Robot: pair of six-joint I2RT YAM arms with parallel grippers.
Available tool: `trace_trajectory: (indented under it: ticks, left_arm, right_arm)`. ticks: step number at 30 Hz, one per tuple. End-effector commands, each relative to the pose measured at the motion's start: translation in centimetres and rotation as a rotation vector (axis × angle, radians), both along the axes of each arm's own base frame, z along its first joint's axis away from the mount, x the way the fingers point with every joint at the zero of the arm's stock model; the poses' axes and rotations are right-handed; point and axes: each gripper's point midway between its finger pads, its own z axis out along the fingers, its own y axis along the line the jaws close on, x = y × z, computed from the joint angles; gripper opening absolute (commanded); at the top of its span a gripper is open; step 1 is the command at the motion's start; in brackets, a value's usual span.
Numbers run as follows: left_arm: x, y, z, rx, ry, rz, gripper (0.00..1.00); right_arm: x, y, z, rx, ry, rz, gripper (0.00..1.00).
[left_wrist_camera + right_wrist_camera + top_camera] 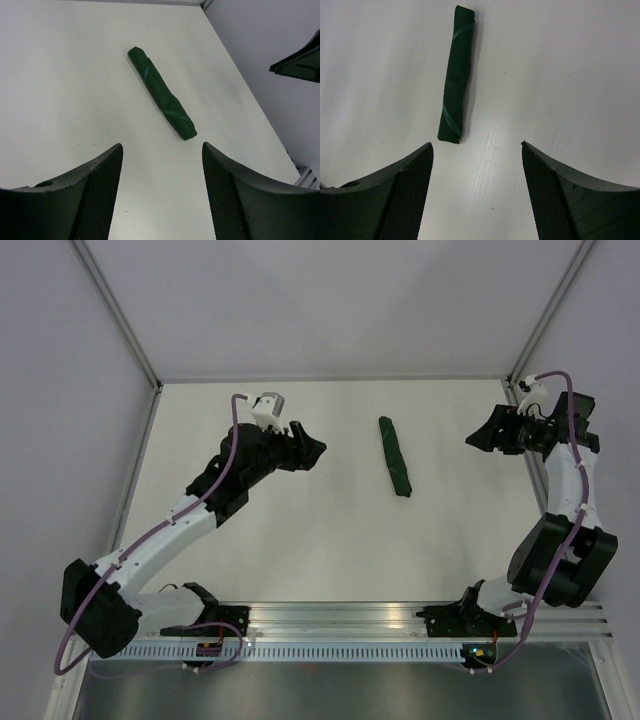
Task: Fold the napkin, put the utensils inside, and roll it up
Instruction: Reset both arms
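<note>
The dark green napkin [395, 457] lies rolled into a tight tube on the white table, between the two arms. It also shows in the left wrist view as the napkin [161, 93] and in the right wrist view as the napkin [456, 75]. No utensils are visible; they are hidden or out of view. My left gripper [310, 447] hangs left of the roll, open and empty [162, 150]. My right gripper [480, 435] hangs right of the roll, open and empty [477, 147]. Neither touches the cloth.
White walls with metal corner posts [120, 315] enclose the table on the left, back and right. An aluminium rail [400, 625] carrying both arm bases runs along the near edge. The right gripper's fingers [300, 57] show at the left wrist view's right edge.
</note>
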Motion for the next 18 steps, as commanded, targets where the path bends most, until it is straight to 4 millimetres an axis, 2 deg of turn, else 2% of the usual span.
trace_trajectory:
  ticks: [1,2,3,9,18]
  left_arm:
    - [-3.3,2.1,-1.7,0.122,0.039,-0.071,0.70]
    - [-4.0,2.6,-0.7,0.116,0.015,-0.074,0.70]
    - [-4.4,2.9,-0.5,0.118,0.011,-0.075,0.71]
    - [-6.0,4.8,0.6,0.141,-0.010,-0.059,0.72]
    - [-6.2,4.6,1.0,0.141,-0.016,-0.076,0.73]
  right_arm:
    - [-1.4,-0.5,1.9,-0.137,-0.114,0.000,0.77]
    - [-1.7,-0.5,2.1,-0.145,-0.119,-0.006,0.77]
    - [-2.3,-0.4,2.2,-0.151,-0.125,-0.015,0.77]
    - [-2.7,-1.2,2.7,-0.163,-0.151,-0.046,0.77]
    - [-2.8,-2.3,3.6,-0.199,-0.193,-0.088,0.78]
